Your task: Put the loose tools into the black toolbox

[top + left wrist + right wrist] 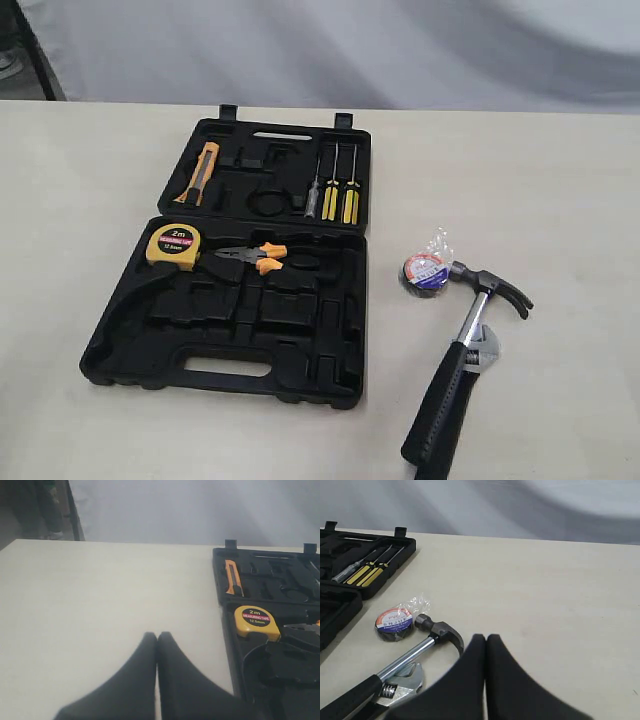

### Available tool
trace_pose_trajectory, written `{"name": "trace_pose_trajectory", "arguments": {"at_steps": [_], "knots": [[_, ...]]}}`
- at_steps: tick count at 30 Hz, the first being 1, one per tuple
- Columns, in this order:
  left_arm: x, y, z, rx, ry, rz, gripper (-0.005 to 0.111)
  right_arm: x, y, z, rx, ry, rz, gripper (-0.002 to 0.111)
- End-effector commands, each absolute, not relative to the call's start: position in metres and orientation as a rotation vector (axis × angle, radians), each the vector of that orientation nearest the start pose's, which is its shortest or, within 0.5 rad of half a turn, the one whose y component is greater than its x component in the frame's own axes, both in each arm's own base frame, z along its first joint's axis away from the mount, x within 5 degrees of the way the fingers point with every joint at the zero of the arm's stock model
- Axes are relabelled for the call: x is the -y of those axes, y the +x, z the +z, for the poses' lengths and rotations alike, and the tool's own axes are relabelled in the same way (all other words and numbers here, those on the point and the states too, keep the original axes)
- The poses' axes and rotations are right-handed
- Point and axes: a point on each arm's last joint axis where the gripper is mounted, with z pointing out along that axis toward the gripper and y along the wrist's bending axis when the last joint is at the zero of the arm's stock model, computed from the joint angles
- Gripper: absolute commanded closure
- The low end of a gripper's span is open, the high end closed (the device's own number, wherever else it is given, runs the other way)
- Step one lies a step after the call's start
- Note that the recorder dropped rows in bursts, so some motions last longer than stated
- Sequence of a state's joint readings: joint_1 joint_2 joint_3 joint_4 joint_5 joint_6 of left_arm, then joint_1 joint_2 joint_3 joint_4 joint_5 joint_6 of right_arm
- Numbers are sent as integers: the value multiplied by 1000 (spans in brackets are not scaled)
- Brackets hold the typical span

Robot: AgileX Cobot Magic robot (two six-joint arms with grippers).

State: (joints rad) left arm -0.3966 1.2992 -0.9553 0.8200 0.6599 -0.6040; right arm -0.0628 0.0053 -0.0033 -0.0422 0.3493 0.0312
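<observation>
The black toolbox (300, 345) lies open on the table, both halves flat. To its right lie the claw hammer (470, 330), the adjustable wrench (484, 348) partly under its shaft, and the plastic-wrapped tape roll (424, 273) by the hammer head. The right wrist view shows the hammer (415, 649), wrench (402, 682) and tape roll (394, 624). My right gripper (485, 638) is shut and empty, beside the hammer head. My left gripper (157, 635) is shut and empty over bare table beside the toolbox (229, 630). Neither gripper appears in the exterior view.
In the toolbox sit a yellow tape measure (172, 246), orange-handled pliers (255, 257), an orange utility knife (203, 172) and yellow-handled screwdrivers (336, 190). The tape measure (256, 621) also shows in the left wrist view. A pale wall rises behind the table's far edge (480, 108).
</observation>
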Motion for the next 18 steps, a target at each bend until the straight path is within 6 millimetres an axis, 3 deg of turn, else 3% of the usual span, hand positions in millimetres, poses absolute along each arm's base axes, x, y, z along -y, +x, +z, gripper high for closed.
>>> {"name": "trace_pose_trajectory", "arguments": {"at_steps": [1, 5, 12, 18], "knots": [[66, 263, 307, -2223, 306, 348, 105, 5, 53, 182, -1825, 62, -68, 109], [66, 263, 307, -2223, 306, 348, 105, 5, 55, 191, -1730, 56, -67, 109], [66, 263, 307, -2223, 306, 348, 105, 3, 53, 230, -1297, 28, -62, 109], [66, 263, 307, -2223, 306, 348, 105, 2, 47, 245, -1119, 20, -55, 109]]}}
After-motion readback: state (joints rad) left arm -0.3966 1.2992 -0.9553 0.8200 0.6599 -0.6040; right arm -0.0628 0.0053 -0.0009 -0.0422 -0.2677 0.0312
